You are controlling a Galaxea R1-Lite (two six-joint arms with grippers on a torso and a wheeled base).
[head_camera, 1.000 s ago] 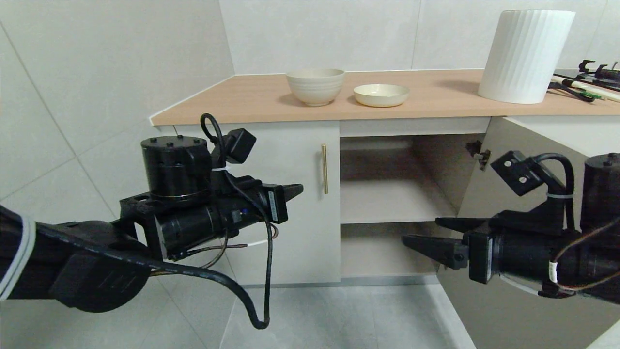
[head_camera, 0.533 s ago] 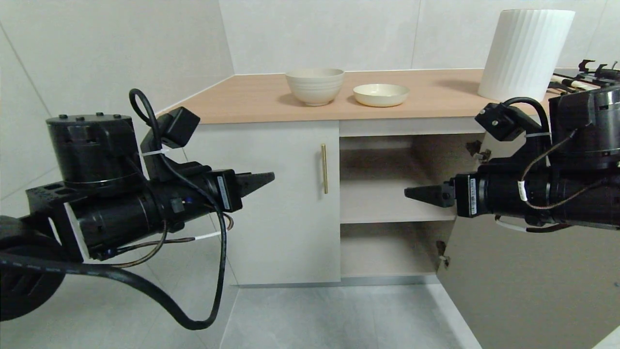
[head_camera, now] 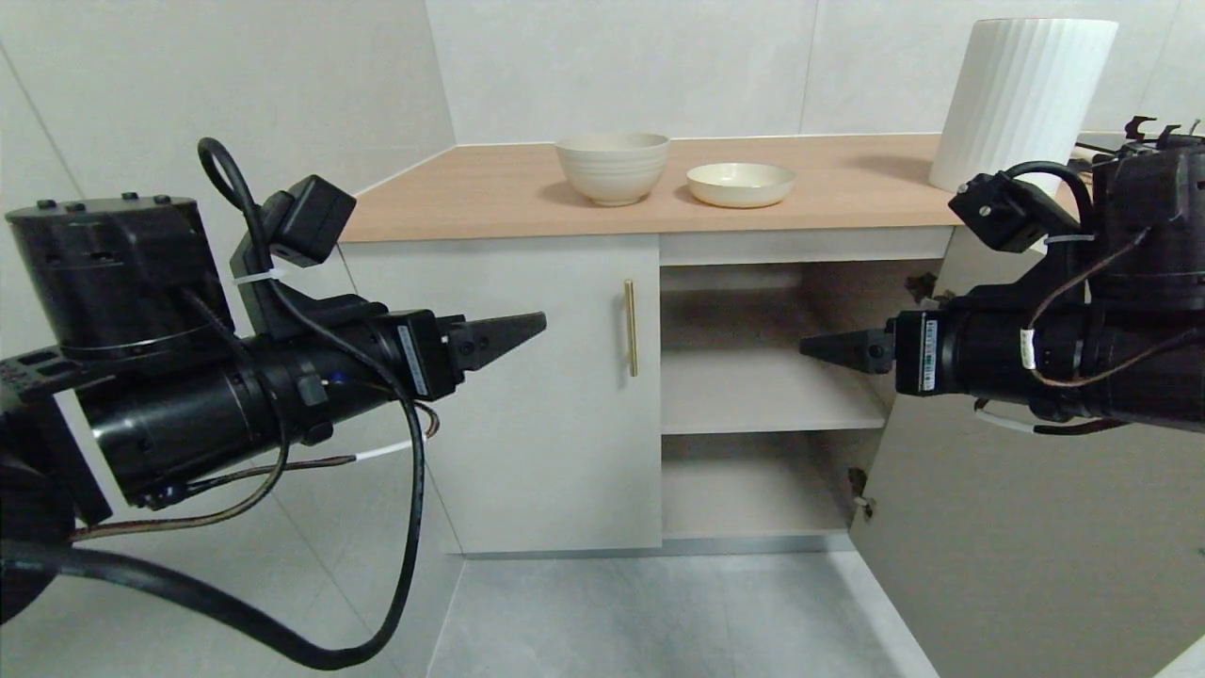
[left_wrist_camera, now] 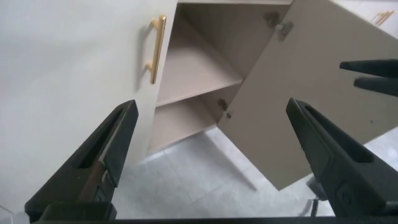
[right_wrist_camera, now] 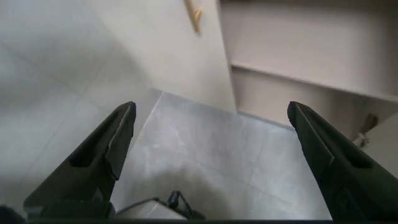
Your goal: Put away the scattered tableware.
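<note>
The left gripper (head_camera: 513, 331) hangs in the air in front of the closed cabinet door (head_camera: 555, 424). Its fingers (left_wrist_camera: 102, 158) are spread wide with nothing between them, and the door's brass handle (head_camera: 630, 328) stands just ahead of its tips. The right gripper (head_camera: 828, 348) is likewise spread wide and empty. It is level with the left one, well apart from it, and points back toward it across the open compartment, over the middle shelf (head_camera: 763, 400). Above and beyond both grippers, a ribbed cream bowl (head_camera: 612, 168) sits on the wooden countertop (head_camera: 452, 202). A shallow cream dish (head_camera: 741, 185) sits just beside it, on the right gripper's side and not touching it. The open cabinet door (head_camera: 998, 546) hangs below the right arm. Above that arm stands a tall white ribbed container (head_camera: 1021, 108). Past it lie dark items, perhaps utensils (head_camera: 1144, 127), mostly hidden.
</note>
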